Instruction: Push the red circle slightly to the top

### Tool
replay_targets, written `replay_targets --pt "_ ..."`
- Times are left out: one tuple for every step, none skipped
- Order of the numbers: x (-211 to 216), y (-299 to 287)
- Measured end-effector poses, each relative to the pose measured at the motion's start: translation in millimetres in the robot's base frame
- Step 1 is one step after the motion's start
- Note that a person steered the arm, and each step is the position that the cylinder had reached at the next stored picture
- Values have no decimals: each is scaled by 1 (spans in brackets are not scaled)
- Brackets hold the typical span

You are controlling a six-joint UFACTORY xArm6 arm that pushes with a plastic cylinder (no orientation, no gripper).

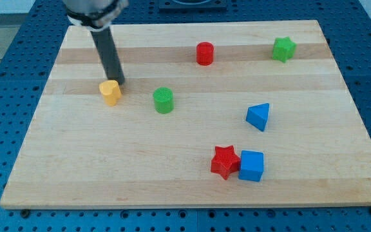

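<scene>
Risk entry: no jaws fitted, nothing held; my tip, touching the yellow block, well left of the red circle, may be driven off-centre, skewing it sideways.

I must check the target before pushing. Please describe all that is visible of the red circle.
The red circle is a short, upright red cylinder, plastic by its look, with a flat round top. It stands near the top edge of the wooden board, slightly right of centre. Nothing touches it; my tip is far to its left, beside the yellow block.
</scene>
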State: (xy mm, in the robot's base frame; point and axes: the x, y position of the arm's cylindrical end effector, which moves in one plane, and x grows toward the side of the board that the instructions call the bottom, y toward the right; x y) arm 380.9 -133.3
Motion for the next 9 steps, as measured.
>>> replay_targets --pt "-4 75" --pt "-13 105" --pt "-43 112" --pt "-52 124" --pt "-63 132" --pt "-74 142" --pt "-74 148" --pt "-71 151" --pt "-46 155"
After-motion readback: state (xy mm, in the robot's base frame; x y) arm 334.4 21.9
